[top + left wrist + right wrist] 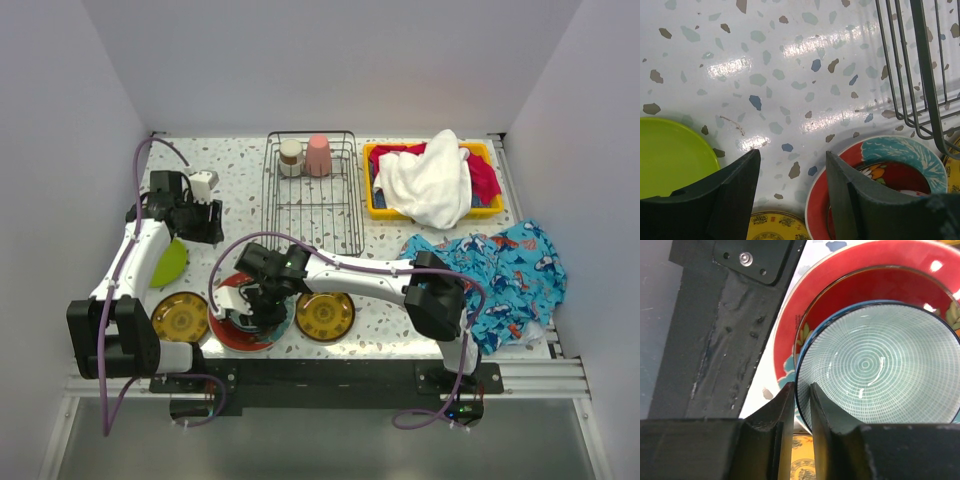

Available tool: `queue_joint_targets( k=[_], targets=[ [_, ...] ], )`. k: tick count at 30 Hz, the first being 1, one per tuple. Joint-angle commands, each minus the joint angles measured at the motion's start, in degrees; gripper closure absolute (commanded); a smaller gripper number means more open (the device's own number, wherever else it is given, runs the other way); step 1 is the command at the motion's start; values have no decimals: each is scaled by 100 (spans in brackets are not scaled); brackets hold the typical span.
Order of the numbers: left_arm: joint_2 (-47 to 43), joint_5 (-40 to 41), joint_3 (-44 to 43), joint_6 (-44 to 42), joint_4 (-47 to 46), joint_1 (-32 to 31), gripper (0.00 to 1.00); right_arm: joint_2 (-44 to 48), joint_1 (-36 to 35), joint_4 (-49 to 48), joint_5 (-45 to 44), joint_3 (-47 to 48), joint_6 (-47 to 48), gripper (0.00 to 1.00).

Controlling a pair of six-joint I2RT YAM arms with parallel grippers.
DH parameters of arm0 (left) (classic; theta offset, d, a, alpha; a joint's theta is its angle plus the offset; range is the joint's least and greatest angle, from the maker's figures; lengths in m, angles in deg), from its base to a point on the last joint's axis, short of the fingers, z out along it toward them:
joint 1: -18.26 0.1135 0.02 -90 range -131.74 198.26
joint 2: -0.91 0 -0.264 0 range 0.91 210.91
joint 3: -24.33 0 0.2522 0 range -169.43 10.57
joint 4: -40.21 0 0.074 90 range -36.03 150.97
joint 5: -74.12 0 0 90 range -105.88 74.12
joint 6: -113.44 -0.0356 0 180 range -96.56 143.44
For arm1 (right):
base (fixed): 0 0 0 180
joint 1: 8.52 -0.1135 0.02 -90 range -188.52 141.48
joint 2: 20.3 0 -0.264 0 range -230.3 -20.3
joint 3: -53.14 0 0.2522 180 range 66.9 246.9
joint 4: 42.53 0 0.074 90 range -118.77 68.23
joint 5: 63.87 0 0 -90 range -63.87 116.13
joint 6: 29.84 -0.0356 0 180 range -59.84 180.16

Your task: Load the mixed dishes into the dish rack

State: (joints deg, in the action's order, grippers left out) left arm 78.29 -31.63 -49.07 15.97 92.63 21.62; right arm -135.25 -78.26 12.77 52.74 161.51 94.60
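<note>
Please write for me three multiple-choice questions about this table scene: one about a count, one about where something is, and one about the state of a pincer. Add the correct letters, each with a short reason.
1. How many cups stand in the dish rack?
A) none
B) two
C) four

2. Where does the patterned bowl sit?
A) inside the dish rack
B) on the red plate
C) on top of the cups

3. In what state is the left pincer?
A) open, holding nothing
B) shut on the red plate
C) shut on a cup

Answers:
1 B: one pink and one pale cup stand at the rack's far end.
2 B: the right wrist view shows the bowl inside the plate's red rim.
3 A: its fingers stand apart over the bare table.
</note>
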Motion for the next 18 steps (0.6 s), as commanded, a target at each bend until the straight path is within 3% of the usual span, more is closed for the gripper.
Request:
queue_joint_targets(
  k=[1,8,15,18],
  targets=[
    [-74,-156,-83,96,-60,42,40,105,-23,144,195,119,-253,80],
    [-48,-218,-92,122,-69,43,40,105,-23,152,143,198,-350,76],
    [-30,-262,-145,131,-51,42,40,210,-23,276,231,277,-306,100],
    [-4,-297,-171,149,-42,42,40,281,-23,302,187,278,-288,100]
  ],
)
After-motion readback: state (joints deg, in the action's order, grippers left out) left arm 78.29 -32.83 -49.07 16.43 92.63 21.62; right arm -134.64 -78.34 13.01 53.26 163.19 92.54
